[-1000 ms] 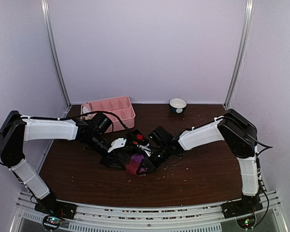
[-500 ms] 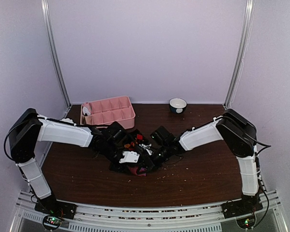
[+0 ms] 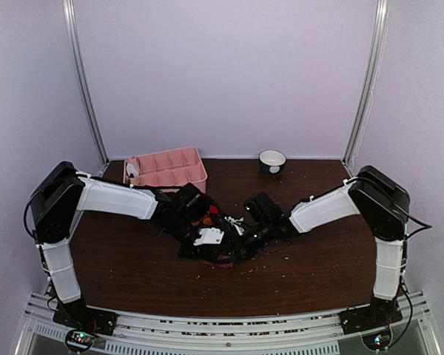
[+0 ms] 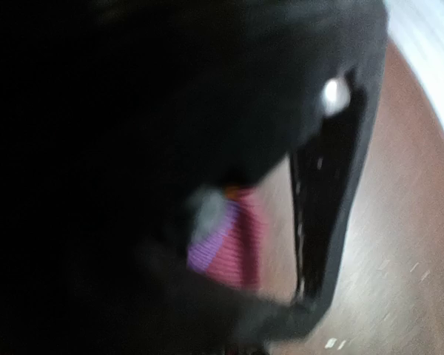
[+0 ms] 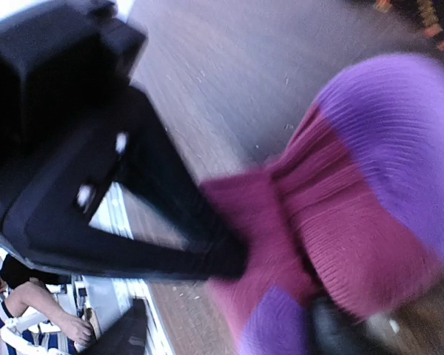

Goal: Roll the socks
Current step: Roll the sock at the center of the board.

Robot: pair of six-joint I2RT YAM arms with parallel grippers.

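one magenta-purple sock (image 5: 355, 214) touches the right end effector (image 5: 281, 292).

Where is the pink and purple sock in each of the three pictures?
Top view: the sock is low centre, mostly hidden.
Left wrist view: the sock is lower centre.
Right wrist view: the sock fills the right half.
Shared landmark: the brown table.

You're looking at two matched arms bolted to the rail (image 3: 222, 324). The left arm (image 3: 115, 198) and right arm (image 3: 322, 211) have white shells, black joint housings and thin black cables. Their bases on the rail are black with small green and red lights. The right gripper (image 5: 281, 292) has black, open-framed jaws with pale screw heads.
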